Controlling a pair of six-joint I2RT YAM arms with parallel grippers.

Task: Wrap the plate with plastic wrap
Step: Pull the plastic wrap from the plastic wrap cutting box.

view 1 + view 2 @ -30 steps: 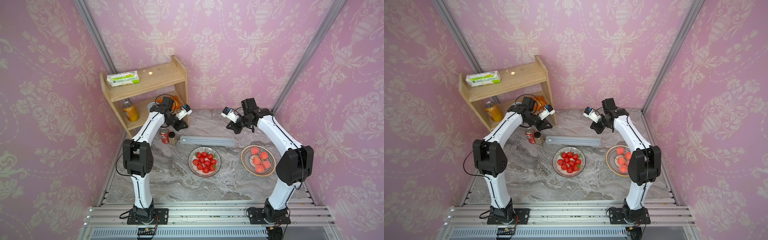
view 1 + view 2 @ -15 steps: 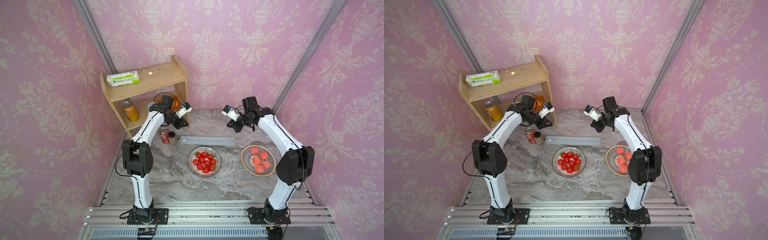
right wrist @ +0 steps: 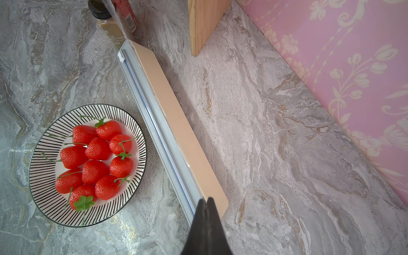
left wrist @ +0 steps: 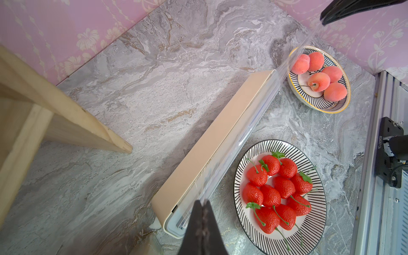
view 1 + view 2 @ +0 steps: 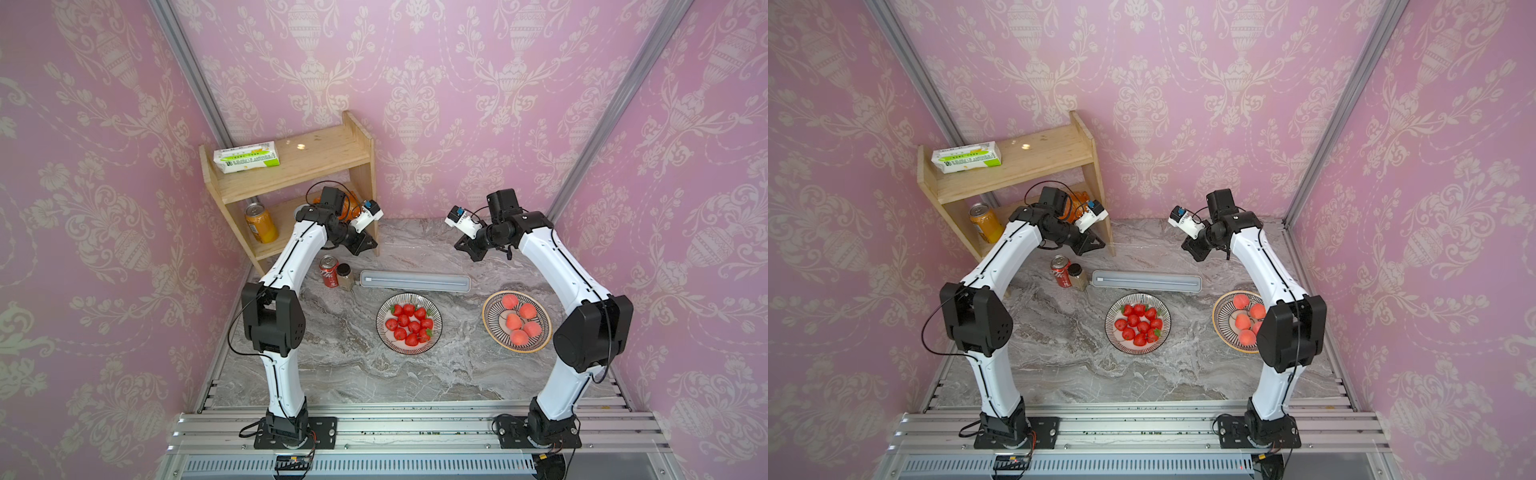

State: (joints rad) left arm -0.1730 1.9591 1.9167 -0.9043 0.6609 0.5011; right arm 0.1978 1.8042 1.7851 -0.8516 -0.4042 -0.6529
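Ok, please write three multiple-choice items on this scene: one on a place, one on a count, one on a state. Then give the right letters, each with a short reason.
1. Where does the dispenser box lie?
A. on the wooden shelf
B. on the table, just beyond the strawberry plate
C. upright against the wall

2. How many peaches are on the peach plate?
A. two
B. five
C. nine

3. What state is the left tool in?
A. open wide
B. shut on the plastic wrap
C. shut on a red can

1 B: both top views show it flat there.
2 B: the left wrist view shows five.
3 B: its jaws are closed on the plastic wrap.
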